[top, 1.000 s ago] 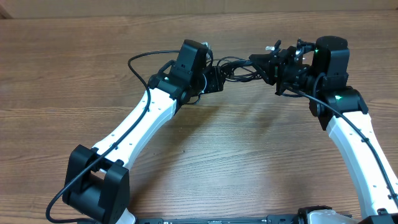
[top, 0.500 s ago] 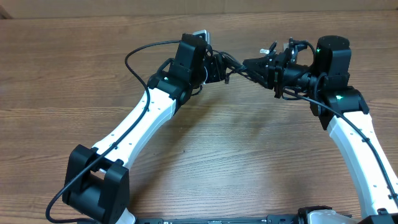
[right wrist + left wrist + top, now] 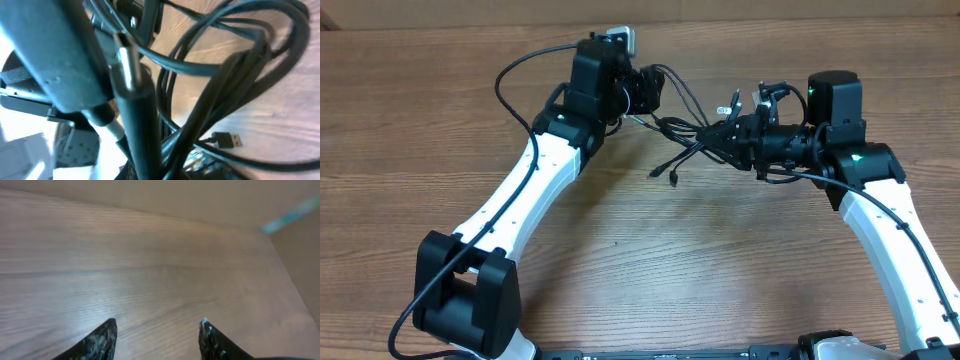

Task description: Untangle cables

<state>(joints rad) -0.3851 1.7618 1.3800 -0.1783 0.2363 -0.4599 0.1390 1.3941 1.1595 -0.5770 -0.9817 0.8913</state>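
**Item:** cables (image 3: 682, 128). Black tangle, held clear of bench (image 3: 440, 120), bunched at tip of R pincer (image 3: 728, 138).

**R pincer:** clamped tight on the bundle. Its wrist view is packed w/ cords; fingers themselves hard to make out. Loose ends hang just beside R pincer, on the side facing L pincer (image 3: 648, 90). One USB plug (image 3: 226, 139) shows under the cords.

**L pincer:** near R pincer, across the tangle. Jaws approx. half apart, nothing betw. the fingertips in its wrist view. A loop or two runs from R pincer up to L pincer's body; snagged there or just passing, can't tell.

**Risks (est.):**
1. Arms spread w/ a loop caught on L pincer: knot tightens instead of opening.
2. R pincer grips several strands at once: no single cord slides free, and the whole bundle travels.
3. L pincer closes on air or on the wrong strand, since the tangle sits beside its fingers, not betw. them.
4. Hard tug: cord slips out of R pincer and the bundle drops to bench.
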